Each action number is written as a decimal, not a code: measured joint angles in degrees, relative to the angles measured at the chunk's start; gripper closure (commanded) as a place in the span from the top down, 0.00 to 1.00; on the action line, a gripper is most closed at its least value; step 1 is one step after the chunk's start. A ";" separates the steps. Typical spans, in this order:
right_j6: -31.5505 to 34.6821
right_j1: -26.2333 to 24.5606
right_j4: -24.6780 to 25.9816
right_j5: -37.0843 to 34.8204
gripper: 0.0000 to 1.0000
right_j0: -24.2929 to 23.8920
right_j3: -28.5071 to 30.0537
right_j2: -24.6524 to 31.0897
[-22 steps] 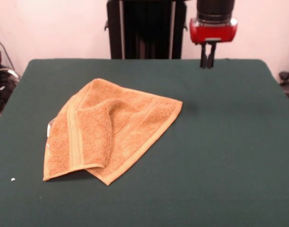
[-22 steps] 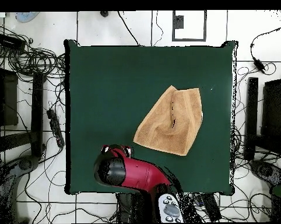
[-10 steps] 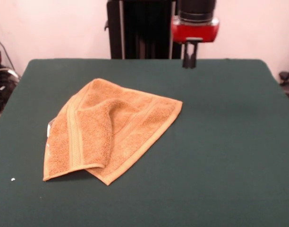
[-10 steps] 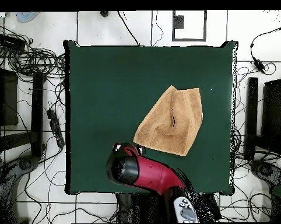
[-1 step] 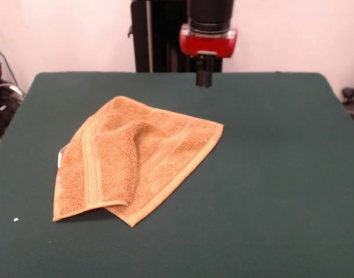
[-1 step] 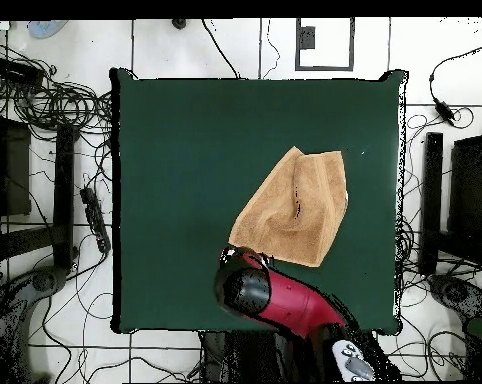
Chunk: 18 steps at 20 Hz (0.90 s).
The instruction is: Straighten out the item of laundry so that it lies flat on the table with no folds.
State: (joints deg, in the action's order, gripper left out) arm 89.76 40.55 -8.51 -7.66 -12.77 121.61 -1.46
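The table (image 5: pixel 281 191), a broad surface covered in dark green felt-like cloth, carries a single object. The arm (image 6: pixel 290 305), red and black, reaches in over the table's edge nearest the robot's base. The towel (image 5: pixel 136 159), golden-tan terry, lies on the front view's left half, folded over on itself: one flap with a woven band stripe (image 5: pixel 91 165) overlaps the layer beneath, and a soft ridge runs through the middle. A white label tag (image 5: pixel 61 155) peeks out at its left edge. The gripper (image 5: pixel 203 79) hangs clear of the cloth, above bare table just beyond the towel's right corner; its fingers appear pressed together, holding nothing. Judged from its drape, the towel is light, limp and non-slippery on felt; the upper flap's free corner (image 5: pixel 126 202) offers the likeliest pinch point.
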 measured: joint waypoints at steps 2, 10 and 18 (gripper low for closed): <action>0.01 -0.77 -0.07 0.49 0.00 -0.92 0.01 -0.17; 2.87 -4.25 -4.43 8.71 0.00 -4.92 1.07 -0.30; 16.67 -6.08 -11.31 16.24 0.00 -6.88 4.30 0.29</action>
State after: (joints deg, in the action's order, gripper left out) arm 106.43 34.47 -19.81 8.58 -19.65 125.92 -1.17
